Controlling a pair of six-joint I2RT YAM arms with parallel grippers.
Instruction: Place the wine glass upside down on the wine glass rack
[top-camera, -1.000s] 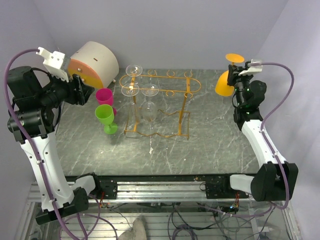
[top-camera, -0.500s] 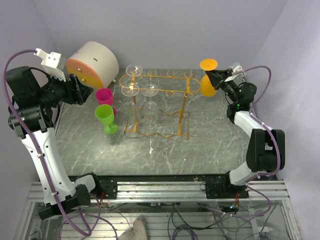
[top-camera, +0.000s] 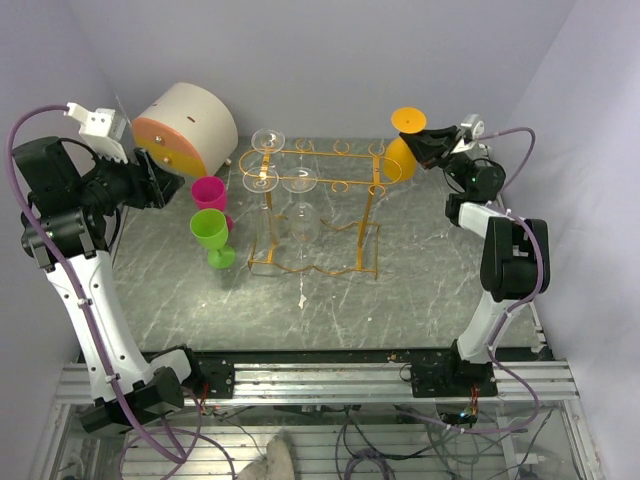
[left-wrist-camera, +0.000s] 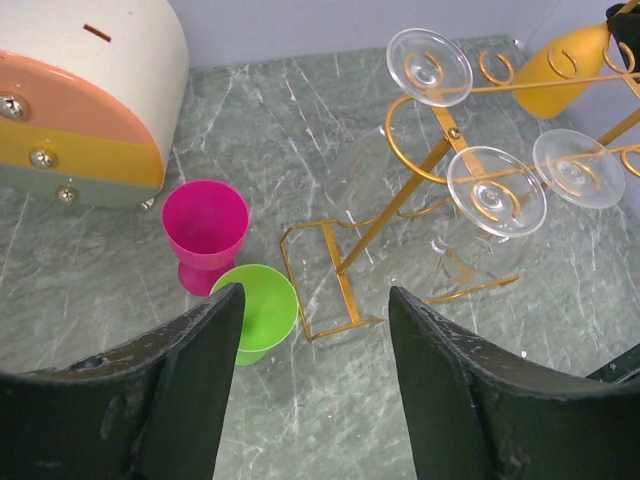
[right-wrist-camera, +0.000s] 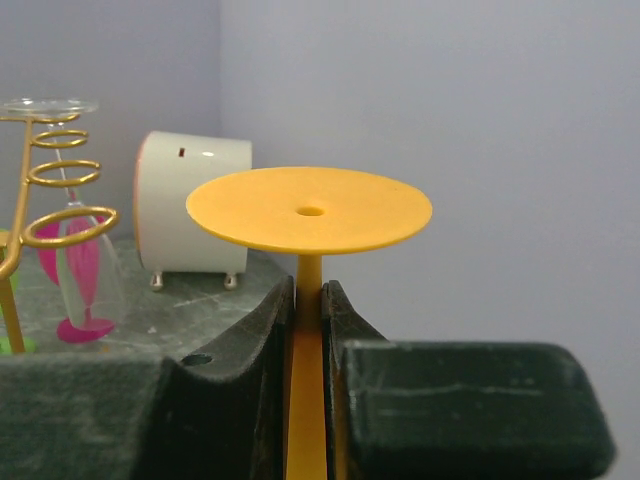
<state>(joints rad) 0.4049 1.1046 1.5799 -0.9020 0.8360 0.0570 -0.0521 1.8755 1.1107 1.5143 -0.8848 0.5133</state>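
Observation:
The orange wine glass (top-camera: 399, 152) is held upside down, foot up, just off the right end of the gold wire rack (top-camera: 324, 158). My right gripper (top-camera: 428, 150) is shut on its stem. In the right wrist view the fingers (right-wrist-camera: 266, 330) clamp the stem below the round foot (right-wrist-camera: 310, 211). Three clear glasses (top-camera: 300, 205) hang upside down at the rack's left end. My left gripper (top-camera: 160, 182) is open and empty, raised over the left side. Its view shows the rack (left-wrist-camera: 400, 200) and the orange glass (left-wrist-camera: 562, 72) at the far corner.
A pink cup (top-camera: 210, 193) and a green cup (top-camera: 211, 234) stand left of the rack, also in the left wrist view (left-wrist-camera: 205, 226) (left-wrist-camera: 266, 310). A beige drum box (top-camera: 186, 128) sits at the back left. Walls close in behind and at the right.
My right gripper has carried the orange glass leftward from the right wall to the rack's right end. The left arm has shifted slightly down and left.

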